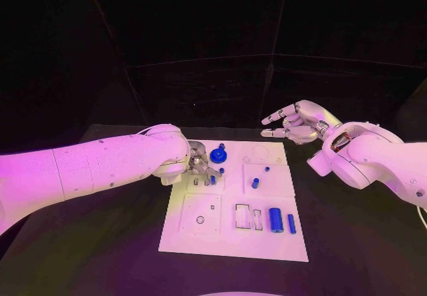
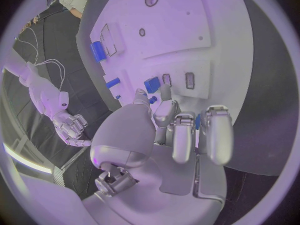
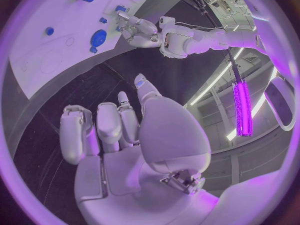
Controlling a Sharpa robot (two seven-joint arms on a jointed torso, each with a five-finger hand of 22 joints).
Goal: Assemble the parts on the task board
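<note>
- We see the board lying flat in the middle of the black table, its long side running away from the robot.
- Our left hand is down over the board's far left part, fingers curled towards the surface. In the left wrist view its fingertips are right by a small blue part next to two small slots; we cannot tell whether it grips that part or touches it at all.
- Our right hand hangs above the table beyond the board's far right corner, well apart from every part. Its fingers are spread and slightly bent, with nothing in them.
- A round blue disc stands on the far part of the board, just beside the left hand.
- A short blue peg stands near the board's middle, on its right half.
- A thick blue cylinder and a thin blue rod lie side by side at the near right, next to two rectangular recesses.
</note>
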